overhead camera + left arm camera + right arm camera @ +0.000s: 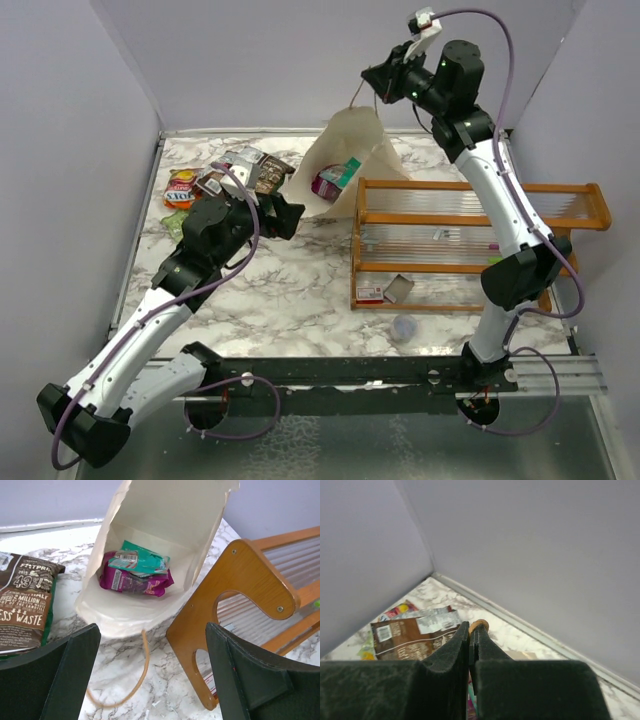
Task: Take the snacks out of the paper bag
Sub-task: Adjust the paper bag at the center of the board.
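Bag (352, 135), beige and creased, was held tilted at the far middle of the table (300, 285), just beside the rack (470, 235), mouth turned toward the left gripper (155, 667); right gripper (375, 85) was clamped on the string handle (479, 625), above the bag; a second handle loop lay slack on the marble. Two glossy, crumpled snacks were seen inside: teal packet (142, 560) on magenta packet (131, 583). Left gripper was spread wide, empty, near the mouth; brown packet (25, 600) and other packets (195, 185) were noted outside, far left.
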Robot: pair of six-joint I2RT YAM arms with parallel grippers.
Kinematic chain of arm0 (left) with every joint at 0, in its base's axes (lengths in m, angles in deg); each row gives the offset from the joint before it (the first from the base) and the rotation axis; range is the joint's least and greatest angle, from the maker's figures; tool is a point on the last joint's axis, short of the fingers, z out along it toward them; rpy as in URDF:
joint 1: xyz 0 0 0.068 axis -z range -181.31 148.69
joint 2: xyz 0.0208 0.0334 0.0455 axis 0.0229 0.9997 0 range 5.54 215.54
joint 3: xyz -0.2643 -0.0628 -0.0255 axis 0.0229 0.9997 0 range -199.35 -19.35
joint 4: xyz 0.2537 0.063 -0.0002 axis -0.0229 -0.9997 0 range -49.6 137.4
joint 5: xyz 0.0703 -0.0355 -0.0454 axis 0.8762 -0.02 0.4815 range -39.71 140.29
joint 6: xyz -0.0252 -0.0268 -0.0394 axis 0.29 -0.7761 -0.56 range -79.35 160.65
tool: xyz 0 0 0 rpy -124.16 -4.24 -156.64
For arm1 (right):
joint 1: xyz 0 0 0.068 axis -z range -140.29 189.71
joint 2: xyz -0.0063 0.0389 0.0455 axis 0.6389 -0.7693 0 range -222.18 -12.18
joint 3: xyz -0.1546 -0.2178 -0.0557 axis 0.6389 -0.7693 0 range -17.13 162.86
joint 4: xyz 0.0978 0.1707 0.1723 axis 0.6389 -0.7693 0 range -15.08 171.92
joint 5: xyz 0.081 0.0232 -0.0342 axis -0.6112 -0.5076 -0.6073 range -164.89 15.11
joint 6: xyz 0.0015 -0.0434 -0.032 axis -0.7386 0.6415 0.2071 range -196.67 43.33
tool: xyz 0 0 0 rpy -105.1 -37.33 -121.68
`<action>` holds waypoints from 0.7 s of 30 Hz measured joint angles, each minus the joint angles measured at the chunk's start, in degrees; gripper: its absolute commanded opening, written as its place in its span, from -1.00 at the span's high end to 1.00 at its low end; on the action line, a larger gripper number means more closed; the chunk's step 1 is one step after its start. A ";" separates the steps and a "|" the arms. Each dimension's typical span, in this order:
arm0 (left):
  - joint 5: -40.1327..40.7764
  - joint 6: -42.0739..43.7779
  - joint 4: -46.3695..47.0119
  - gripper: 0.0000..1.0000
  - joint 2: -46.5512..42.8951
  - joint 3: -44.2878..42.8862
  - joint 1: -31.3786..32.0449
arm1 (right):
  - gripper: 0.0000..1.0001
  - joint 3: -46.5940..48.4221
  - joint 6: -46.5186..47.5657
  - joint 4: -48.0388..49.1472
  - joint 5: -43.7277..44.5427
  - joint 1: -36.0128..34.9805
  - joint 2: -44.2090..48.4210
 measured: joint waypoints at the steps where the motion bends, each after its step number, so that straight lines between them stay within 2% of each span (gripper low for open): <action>1: 0.37 0.02 -0.07 -0.79 -0.50 -0.22 0.00 | 0.97 0.79 0.09 0.17 -0.35 1.25 -0.42; 6: 1.90 0.04 -1.31 -0.79 -1.38 -1.03 0.02 | 0.97 5.90 2.01 0.76 -2.78 7.08 -4.24; 16: 3.98 0.20 -4.52 -0.79 -1.97 -2.82 0.00 | 0.97 20.98 4.37 2.54 -11.30 12.96 -16.13; 21: 4.37 0.22 -5.53 -0.79 -2.25 -3.56 0.00 | 0.97 22.49 4.37 5.35 -16.09 14.91 -18.18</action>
